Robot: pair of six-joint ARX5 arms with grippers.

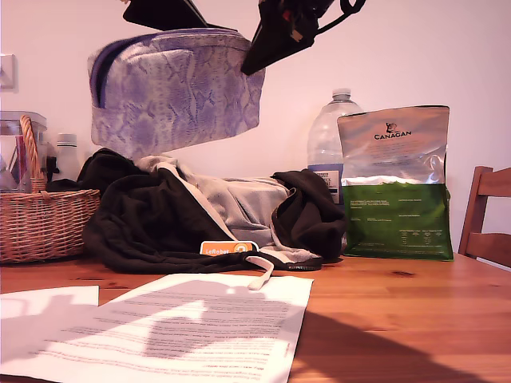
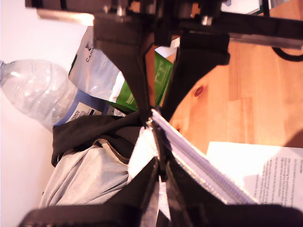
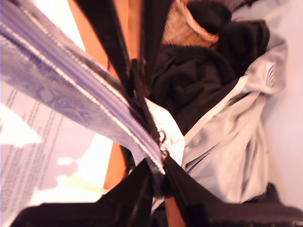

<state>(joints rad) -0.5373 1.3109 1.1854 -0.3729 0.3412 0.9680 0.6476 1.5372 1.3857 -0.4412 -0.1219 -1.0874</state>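
Note:
A purple snakeskin-pattern zip pouch (image 1: 176,88) hangs in the air above the table, held from above near its right end. My first gripper (image 1: 254,60) is shut on its end toward the exterior view's right; up close the jaws (image 2: 152,120) pinch the zipper edge of the pouch (image 2: 203,175). My second gripper (image 1: 172,20) is shut on the top edge toward the exterior view's right, and in its wrist view the gripper (image 3: 161,146) pinches the pouch (image 3: 61,94) by its zip end.
Under the pouch lies a heaped black and grey jacket (image 1: 200,215) with an orange label (image 1: 227,248). A wicker basket (image 1: 40,219) stands at the exterior view's left. A water bottle (image 1: 327,136) and a Canagan bag (image 1: 395,183) stand right. Printed paper (image 1: 176,327) lies in front, a chair (image 1: 491,215) far right.

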